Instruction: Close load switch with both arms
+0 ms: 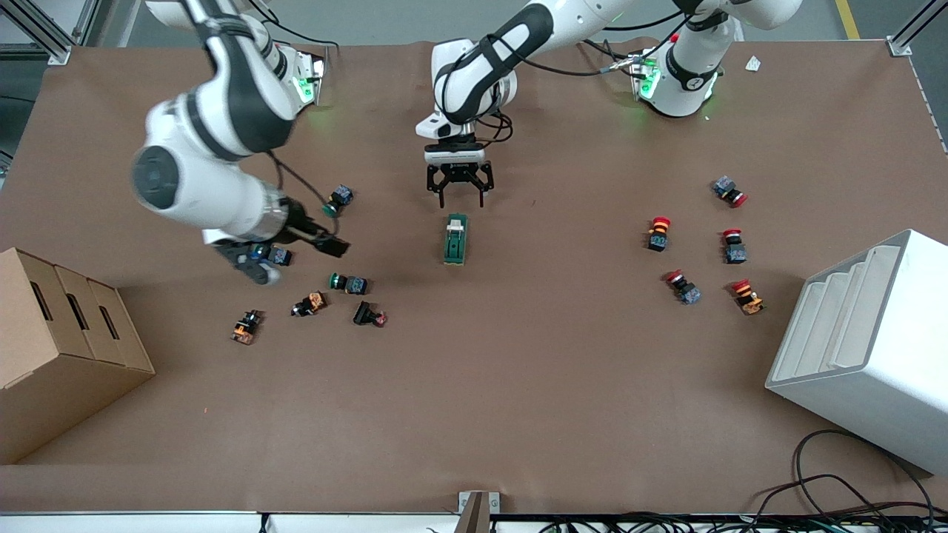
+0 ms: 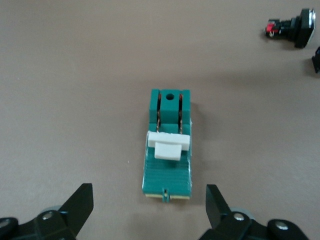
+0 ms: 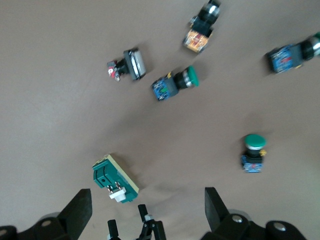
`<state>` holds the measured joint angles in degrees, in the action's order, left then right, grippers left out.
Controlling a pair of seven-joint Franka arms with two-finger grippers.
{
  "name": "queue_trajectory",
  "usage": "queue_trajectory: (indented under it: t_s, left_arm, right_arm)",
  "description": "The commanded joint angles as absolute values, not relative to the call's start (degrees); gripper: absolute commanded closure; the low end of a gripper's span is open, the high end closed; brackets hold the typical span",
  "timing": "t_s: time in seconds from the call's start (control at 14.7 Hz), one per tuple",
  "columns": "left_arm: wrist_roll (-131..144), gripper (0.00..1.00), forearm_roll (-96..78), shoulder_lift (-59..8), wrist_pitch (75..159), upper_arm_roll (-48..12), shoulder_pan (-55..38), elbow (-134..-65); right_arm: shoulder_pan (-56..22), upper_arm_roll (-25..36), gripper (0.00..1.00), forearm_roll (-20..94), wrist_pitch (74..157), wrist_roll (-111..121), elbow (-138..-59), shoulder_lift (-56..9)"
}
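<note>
A brown paper-covered table (image 1: 474, 414) carries scattered push buttons. The right gripper (image 1: 252, 259) hangs spread wide over the green-capped push buttons (image 1: 348, 283). The left gripper (image 1: 459, 194) hangs, jaws wide, just above the load switch (image 1: 455, 239), which lies flat. The switch looks light, rigid and liable to skid: one gripper should clamp its green body while the other presses the white lever tab (image 2: 168, 145).
</note>
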<state>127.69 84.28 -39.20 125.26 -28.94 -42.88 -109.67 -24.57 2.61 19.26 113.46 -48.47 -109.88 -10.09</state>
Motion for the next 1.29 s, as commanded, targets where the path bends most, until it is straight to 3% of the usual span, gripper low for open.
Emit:
queue_trajectory:
  t_s: [0.0,0.75,1.23]
  left_arm:
    - [135.0,0.01,91.1,-41.5,121.8,-28.6,-44.6,-109.3]
    - [144.0,0.01,103.3,-46.8,115.8,-28.5,-45.7,-108.7]
    - [147.5,0.00,104.8,-48.9,115.5,-28.5,-46.3,-108.7]
  right_arm:
    - [-29.5,3.2,0.00,22.9,117.7,-50.7,-111.7,-12.6]
    - [-43.5,3.2,0.00,26.4,141.7,-63.5,-112.4,-26.2]
    - [-46.2,3.1,0.00,26.8,143.0,-64.5,-112.6,-27.9]
